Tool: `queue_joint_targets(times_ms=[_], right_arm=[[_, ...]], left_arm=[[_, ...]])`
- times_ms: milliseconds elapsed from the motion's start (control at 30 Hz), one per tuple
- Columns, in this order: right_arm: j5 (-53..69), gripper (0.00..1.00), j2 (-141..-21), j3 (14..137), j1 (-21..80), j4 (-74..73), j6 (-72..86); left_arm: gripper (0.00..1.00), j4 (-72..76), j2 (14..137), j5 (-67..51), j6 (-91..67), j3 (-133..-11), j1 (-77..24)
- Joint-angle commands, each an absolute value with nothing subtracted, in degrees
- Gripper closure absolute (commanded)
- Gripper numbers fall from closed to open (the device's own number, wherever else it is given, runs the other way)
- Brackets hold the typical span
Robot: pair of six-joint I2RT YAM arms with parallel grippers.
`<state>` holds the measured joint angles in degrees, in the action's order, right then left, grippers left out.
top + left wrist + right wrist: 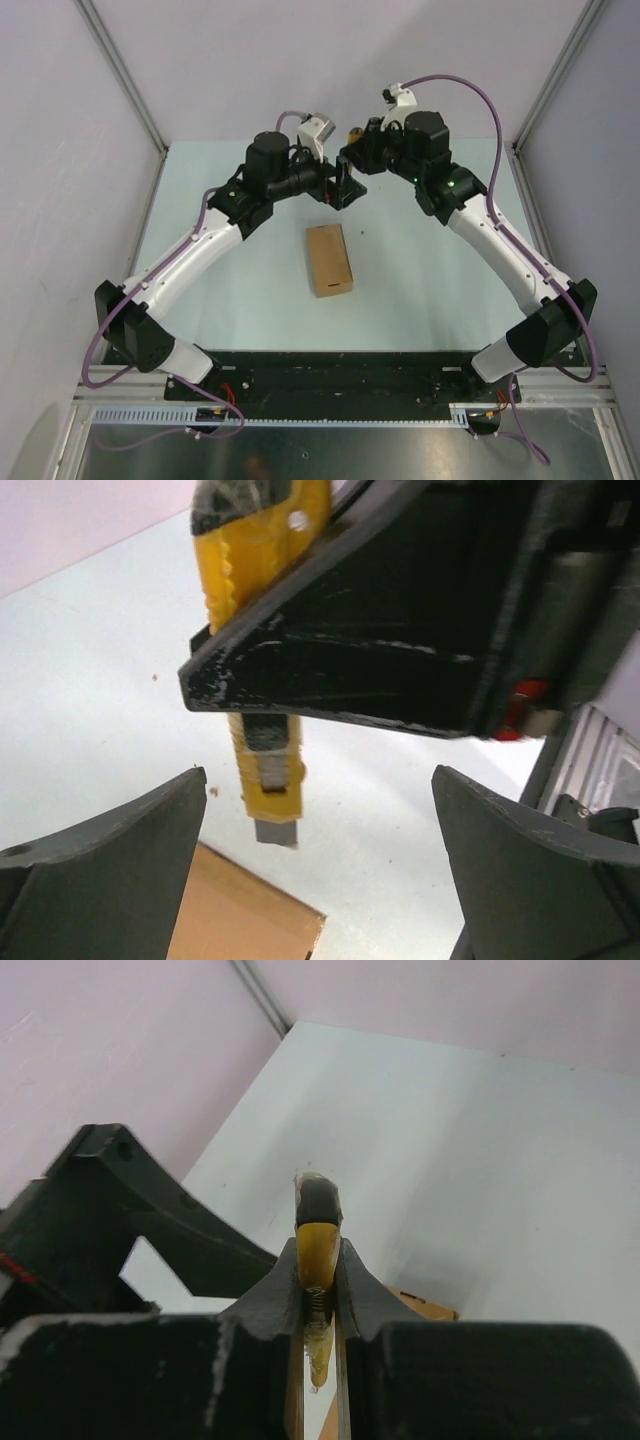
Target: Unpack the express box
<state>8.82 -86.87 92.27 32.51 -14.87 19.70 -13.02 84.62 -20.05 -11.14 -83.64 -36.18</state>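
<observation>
Your right hand (318, 1260) is clamped on the knife (270, 780) beside your wide-open left hand (315, 785), and the box (330, 260) lies flat on the surface (420, 270), just toward the arm bases (340, 375) from both hands, its long axis running near-to-far.

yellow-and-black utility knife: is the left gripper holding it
No, the right gripper is shut on the utility knife; the left gripper stands open.

Soft, even overhead light fills the pale scene; the express box (329, 260) throws only a faint shadow on the table (420, 280); wrist views show the utility knife (262, 580) bright, the close foreground dim and soft-focused.
</observation>
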Motion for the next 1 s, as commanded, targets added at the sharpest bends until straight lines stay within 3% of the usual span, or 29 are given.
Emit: queue_joint_targets(times_ms=[0,333,500,667,967], right_arm=[[7.82,1.00,-83.85,92.81,29.80,-10.28,20.65],[6.77,1.00,-78.05,93.95,23.83,-12.04,18.63],[6.95,0.99,-77.08,95.88,21.62,-13.10,21.43],[10.02,0.99,-76.65,98.53,20.83,-15.82,24.25],[12.39,0.99,-73.92,98.88,19.78,-17.40,26.89]], left_arm=[[0.00,-11.34,84.90,-25.83,-14.32,-89.55,-35.68],[0.00,-11.25,88.86,-23.56,-18.37,-97.03,-35.60],[0.00,-11.25,87.36,-21.09,-19.77,-94.66,-35.51],[0.02,-11.16,88.24,-31.11,-25.84,-93.44,-35.51],[0.01,-11.16,81.40,-24.09,-24.00,-84.92,-35.51]])
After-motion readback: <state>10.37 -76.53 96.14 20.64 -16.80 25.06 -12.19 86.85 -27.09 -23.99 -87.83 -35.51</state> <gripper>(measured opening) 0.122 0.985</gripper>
